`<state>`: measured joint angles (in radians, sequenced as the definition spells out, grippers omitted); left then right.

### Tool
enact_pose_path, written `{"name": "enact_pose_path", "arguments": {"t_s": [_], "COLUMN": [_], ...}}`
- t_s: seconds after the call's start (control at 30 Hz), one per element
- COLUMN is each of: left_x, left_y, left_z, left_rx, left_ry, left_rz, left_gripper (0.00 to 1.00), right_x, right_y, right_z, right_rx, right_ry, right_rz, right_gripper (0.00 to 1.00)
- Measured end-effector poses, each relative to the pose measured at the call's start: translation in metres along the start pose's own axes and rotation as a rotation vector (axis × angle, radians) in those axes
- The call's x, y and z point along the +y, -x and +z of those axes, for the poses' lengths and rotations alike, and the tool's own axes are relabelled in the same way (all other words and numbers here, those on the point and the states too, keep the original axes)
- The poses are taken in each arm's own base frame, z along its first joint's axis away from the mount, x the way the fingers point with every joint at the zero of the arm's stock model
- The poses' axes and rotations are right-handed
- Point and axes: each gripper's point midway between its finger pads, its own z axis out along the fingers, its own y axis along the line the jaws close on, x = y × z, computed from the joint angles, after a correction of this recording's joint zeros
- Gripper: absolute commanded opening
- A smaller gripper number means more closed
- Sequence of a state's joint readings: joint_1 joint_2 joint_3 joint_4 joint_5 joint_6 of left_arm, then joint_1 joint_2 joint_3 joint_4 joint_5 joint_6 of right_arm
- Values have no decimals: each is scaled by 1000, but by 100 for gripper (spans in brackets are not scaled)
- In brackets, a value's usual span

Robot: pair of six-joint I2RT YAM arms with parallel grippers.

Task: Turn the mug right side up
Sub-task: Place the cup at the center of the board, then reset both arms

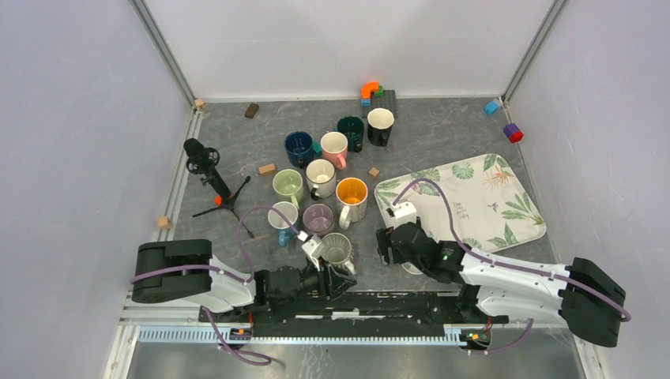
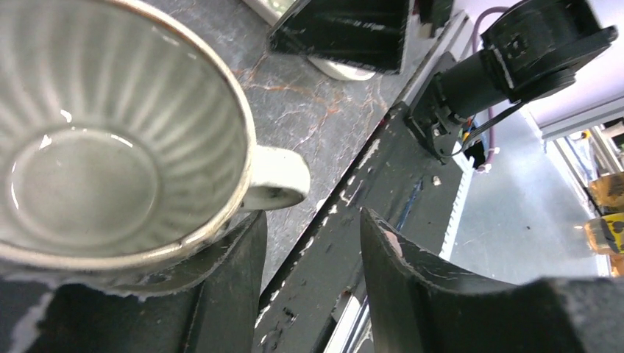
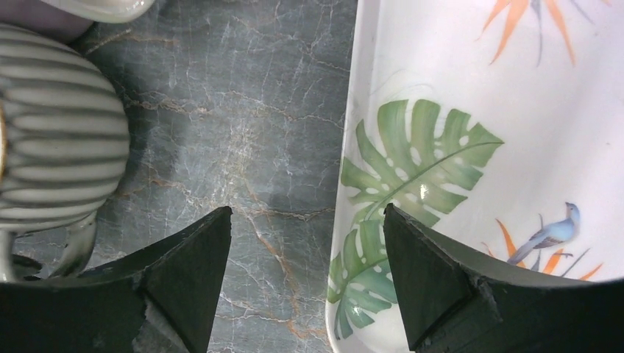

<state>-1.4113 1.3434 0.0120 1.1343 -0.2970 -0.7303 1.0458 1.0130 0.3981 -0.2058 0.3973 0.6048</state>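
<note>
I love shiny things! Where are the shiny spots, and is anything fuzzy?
Left wrist view: small white glints inside the grey mug; its near rim and the fingers look a bit fuzzy. Right wrist view: a little shine on the tray, near the green leaf. Top view: even light, sharp, only faint shadows.

The pale grey-green ribbed mug [image 1: 337,249] is standing upright on the dark marbled surface [image 1: 442,142], its mouth facing up and its glossy inside showing. Fine ridges are running down its wall, inside and out, and a thin darker line is edging its rim. Its loop handle [image 2: 278,176] is pointing toward the surface's near edge. It is sitting close to that edge, just in front of a lilac mug [image 1: 318,219].
</note>
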Motion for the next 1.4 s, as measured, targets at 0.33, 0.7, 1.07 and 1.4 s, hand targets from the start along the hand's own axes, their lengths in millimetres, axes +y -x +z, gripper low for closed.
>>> {"name": "enact_pose_path", "arguments": {"t_s": [0.33, 0.7, 1.07, 1.4], "left_x": [-7, -61, -29, 6], "left_y": [7, 105, 208, 286], "left_z": [-5, -25, 5, 33], "left_rx": [37, -62, -80, -61], "left_ry": [24, 72, 365, 421], "left_rz": [6, 2, 63, 20], "left_gripper": [86, 100, 100, 100], "right_x": [-11, -14, -15, -53], "right_y": [24, 95, 172, 223], "right_z": [-16, -53, -81, -64], "right_rx": [-94, -288, -414, -401], "right_ry": [-35, -73, -136, -187], "right_rz": [19, 30, 12, 72], "right_gripper": [85, 97, 98, 98]}}
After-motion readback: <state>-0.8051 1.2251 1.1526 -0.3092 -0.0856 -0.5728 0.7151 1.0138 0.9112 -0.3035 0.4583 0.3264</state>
